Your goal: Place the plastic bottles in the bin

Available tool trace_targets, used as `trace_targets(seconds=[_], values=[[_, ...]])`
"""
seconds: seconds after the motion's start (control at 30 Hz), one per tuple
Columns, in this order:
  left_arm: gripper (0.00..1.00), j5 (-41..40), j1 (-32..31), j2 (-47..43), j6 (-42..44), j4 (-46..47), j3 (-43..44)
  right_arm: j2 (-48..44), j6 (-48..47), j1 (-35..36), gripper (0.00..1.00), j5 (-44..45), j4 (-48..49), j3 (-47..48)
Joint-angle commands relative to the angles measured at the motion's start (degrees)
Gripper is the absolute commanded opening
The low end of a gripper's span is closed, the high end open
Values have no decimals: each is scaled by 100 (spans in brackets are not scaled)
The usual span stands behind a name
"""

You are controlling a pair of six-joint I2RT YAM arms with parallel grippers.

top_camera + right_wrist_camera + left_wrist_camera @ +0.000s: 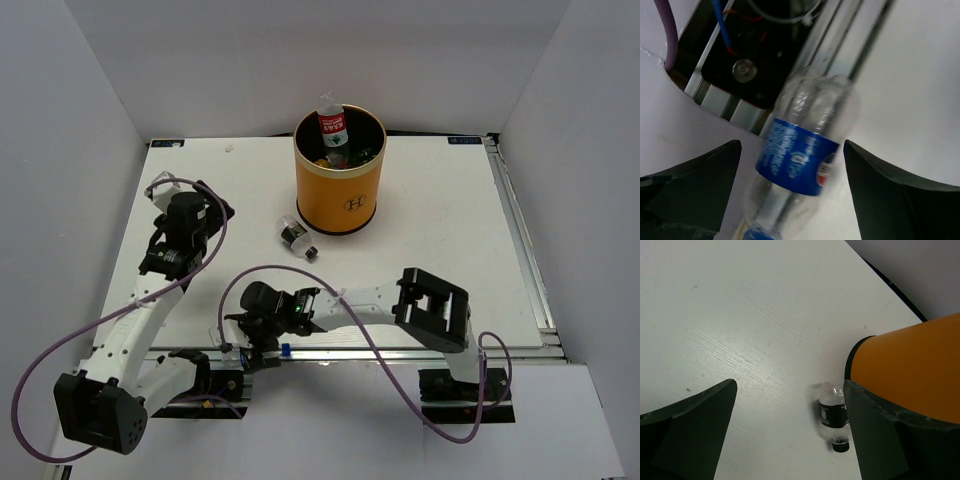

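I am holding my left gripper [790, 386] wide open above the white table [740, 315], its two dark jaws framing the lower corners with nothing between them. Past them, a small clear bottle [832, 412] with a black label and black cap is lying on its side, cap pointing toward me. It is resting just beside the foot of the orange bin [910, 375], which is filling the right side. My right-hand jaw is covering the bottle's edge, so I cannot tell whether the two are touching. A grey wall [920, 270] is showing beyond the table's far edge.

White arms [130, 330] (black joints [100, 415], purple cables [270, 267])
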Motion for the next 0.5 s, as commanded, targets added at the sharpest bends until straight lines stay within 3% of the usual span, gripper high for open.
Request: trace_targets(seconds=[0.0,0.2,0.3,0.4,0.43,0.47], values=[[98,-185,55,-269,-76,-9,-71,153,82,66,89,-115,-108,31],[98,-308,64,-348,-94,-26,-150,215,662,93,89,96,481,-496],[98,-317,82,-357,-146,-17,-168,-22,725,93,79,254,763,-707],[98,-256,73,-340,-147,-17,-159,-557,751,40,47,614,1343,-1172],[98,-238,82,-339,-138,-17,-150,-924,769,14,28,902,1666,-1426],[98,-220,82,-331,-138,-26,-150,-1128,795,-30,23,1061,1800,-1550]])
